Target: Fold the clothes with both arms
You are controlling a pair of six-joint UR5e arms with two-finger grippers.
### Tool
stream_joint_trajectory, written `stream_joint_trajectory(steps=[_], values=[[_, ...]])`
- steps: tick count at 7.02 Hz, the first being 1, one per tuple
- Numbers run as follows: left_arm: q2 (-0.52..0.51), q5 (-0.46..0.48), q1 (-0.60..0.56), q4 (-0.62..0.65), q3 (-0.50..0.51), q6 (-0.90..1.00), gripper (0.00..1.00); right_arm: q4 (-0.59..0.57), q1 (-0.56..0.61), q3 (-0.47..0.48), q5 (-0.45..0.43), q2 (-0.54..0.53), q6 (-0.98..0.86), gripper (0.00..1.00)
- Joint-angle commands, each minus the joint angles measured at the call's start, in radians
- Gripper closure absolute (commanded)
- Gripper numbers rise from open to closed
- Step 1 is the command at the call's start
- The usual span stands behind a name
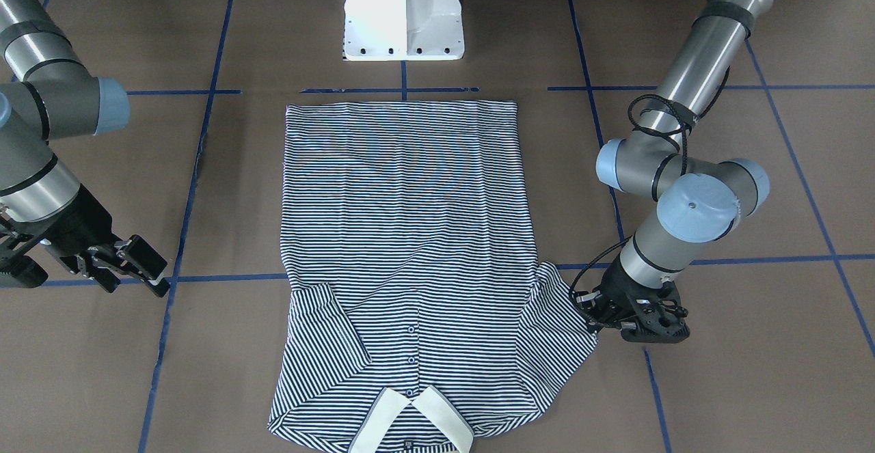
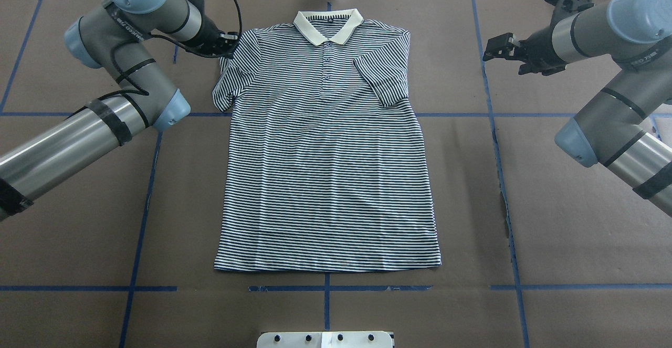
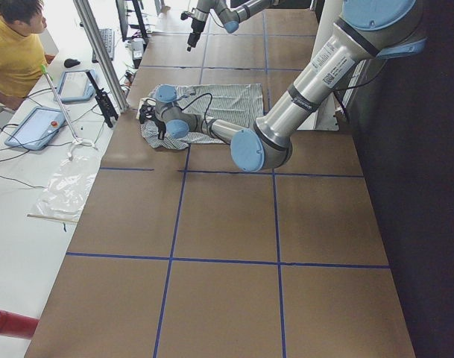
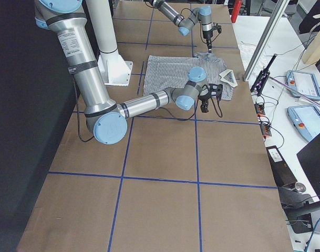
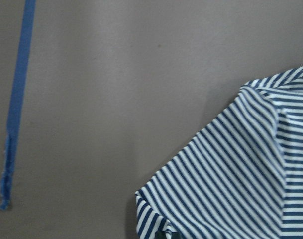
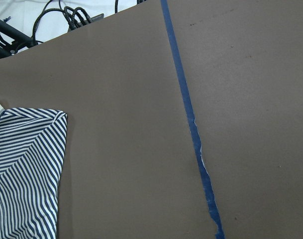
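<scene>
Polo shirt [image 2: 325, 180] flat on the table [image 2: 551, 222], front up, buttons showing, collar [image 2: 328, 25] at the far end from the robot base and hem [image 2: 325, 266] nearest it.

Left gripper [image 1: 595, 313]: low above the table, tips right against the outer edge of the spread sleeve [image 2: 231, 80]. From its wrist camera the sleeve corner sits just under and ahead of the tool, with bare table off to one side. Fingers not visible there. The jaws have pinched the cloth.

Right gripper [image 1: 154, 272]: raised off the table, jaws parted, nothing between them. The shirt lies well off to its inner side; the sleeve [image 2: 383, 80] on that side is already turned in over the chest.

Handling, judged:
- Thin knit, light and fully limp; it will drape from any pinch and carries no shape of its own.
- Likely to drag and bunch on the matt table covering rather than slide cleanly, so lift before moving sideways.
- Collar is the only stiffer part; poor grip point, as it would twist the placket.
- Best holds: sleeve cuff edge in the left tool for the inward fold; later, shoulder seam and hem corner on one side, one per gripper, pinching through both layers.
- Risk: catching the top layer only, so the layers separate.
</scene>
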Motion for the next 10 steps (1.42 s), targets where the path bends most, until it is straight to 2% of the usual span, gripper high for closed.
stream_joint_trajectory(steps=[1,3,5,6,7,8,9,10], values=[[-0.077,0.057,0.047,0.029,0.053,-0.072,1.00,-0.001,0.000,0.000,0.000,-0.002,0.000,0.00],[-0.156,0.129,0.090,0.026,0.133,-0.124,1.00,-0.001,0.000,0.000,-0.001,-0.001,0.000,0.00],[-0.157,0.146,0.097,0.023,0.139,-0.125,1.00,-0.009,-0.005,-0.006,-0.007,0.012,0.001,0.00],[-0.157,0.204,0.104,0.019,0.156,-0.124,1.00,-0.006,-0.014,-0.017,-0.007,0.015,0.001,0.00],[-0.157,0.209,0.104,0.020,0.150,-0.127,0.52,-0.009,-0.017,-0.015,0.006,0.018,0.003,0.00],[-0.137,0.208,0.104,0.025,0.088,-0.133,0.48,-0.019,-0.017,-0.015,0.053,0.038,0.009,0.00],[-0.085,0.205,0.110,0.026,-0.008,-0.159,0.46,-0.018,-0.018,0.007,0.058,0.033,0.021,0.00],[-0.034,0.199,0.129,0.032,-0.119,-0.194,0.45,-0.018,-0.087,0.079,0.030,-0.008,0.090,0.00]])
